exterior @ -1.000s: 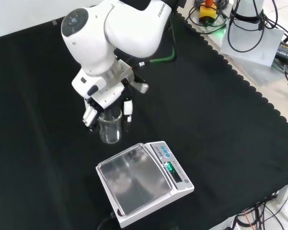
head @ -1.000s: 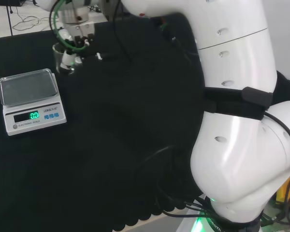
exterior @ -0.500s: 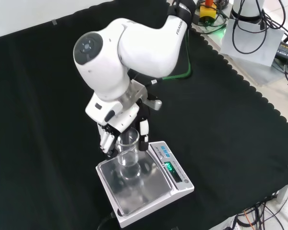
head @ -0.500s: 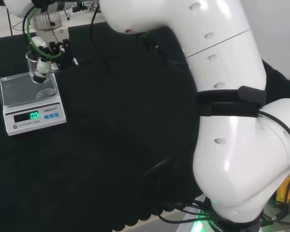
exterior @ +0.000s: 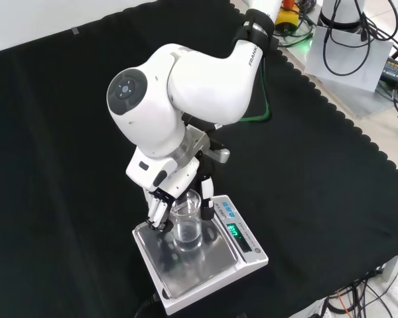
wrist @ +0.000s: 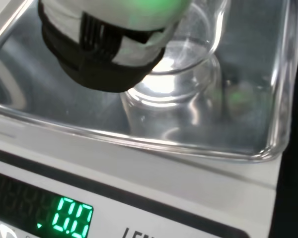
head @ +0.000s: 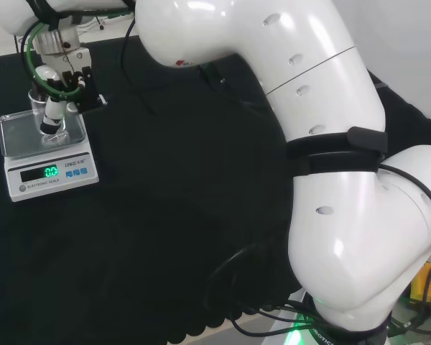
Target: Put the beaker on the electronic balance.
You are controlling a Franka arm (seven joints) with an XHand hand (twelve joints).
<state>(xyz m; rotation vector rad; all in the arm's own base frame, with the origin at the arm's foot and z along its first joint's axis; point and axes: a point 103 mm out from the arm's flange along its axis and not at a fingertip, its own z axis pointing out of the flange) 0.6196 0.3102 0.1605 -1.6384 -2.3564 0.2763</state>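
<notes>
The hand holds the clear beaker with its fingers and thumb curled around it. The beaker stands upright over the shiny metal pan of the electronic balance, about in the middle. It cannot be told if its bottom touches the pan. In the head view, the balance sits at the left on the black cloth, and its screen glows green.

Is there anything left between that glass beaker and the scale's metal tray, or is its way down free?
Nothing visible stands in the way. The hand holds the beaker directly over the electronic balance, above its bare pan. Whether the base already touches cannot be told.
</notes>
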